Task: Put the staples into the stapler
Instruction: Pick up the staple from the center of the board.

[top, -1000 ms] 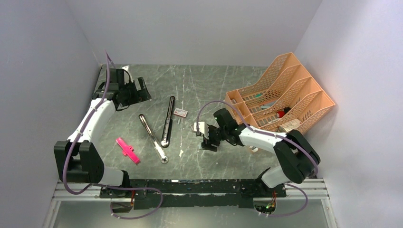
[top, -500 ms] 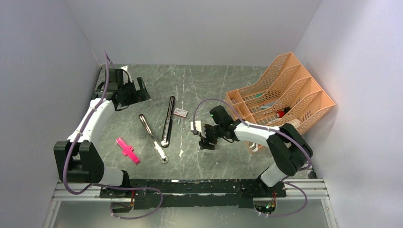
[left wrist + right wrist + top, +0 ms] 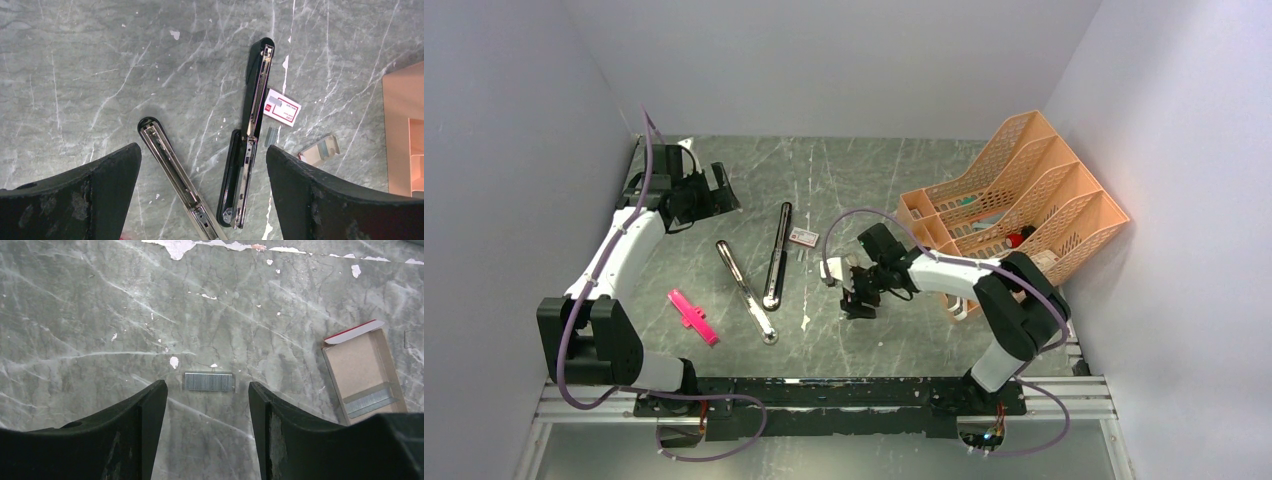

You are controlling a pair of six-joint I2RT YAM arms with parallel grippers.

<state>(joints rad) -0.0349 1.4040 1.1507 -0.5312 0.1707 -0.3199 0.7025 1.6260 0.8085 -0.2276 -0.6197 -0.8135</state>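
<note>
The right pincer (image 3: 206,392) is spread wide over the worktop (image 3: 75,315). A strip of staples (image 3: 208,381) lies flat between its fingers and touches neither. In the wrist view an open tray (image 3: 360,360) sits to the right of the strip, with more staples at one end. The stapler (image 3: 256,90) lies unfolded with its chrome rail up, just left of the label box (image 3: 282,107). A grey stapler (image 3: 171,165) lies further left. The left pincer (image 3: 202,150) hangs wide and empty at the far left, well apart from both.
</note>
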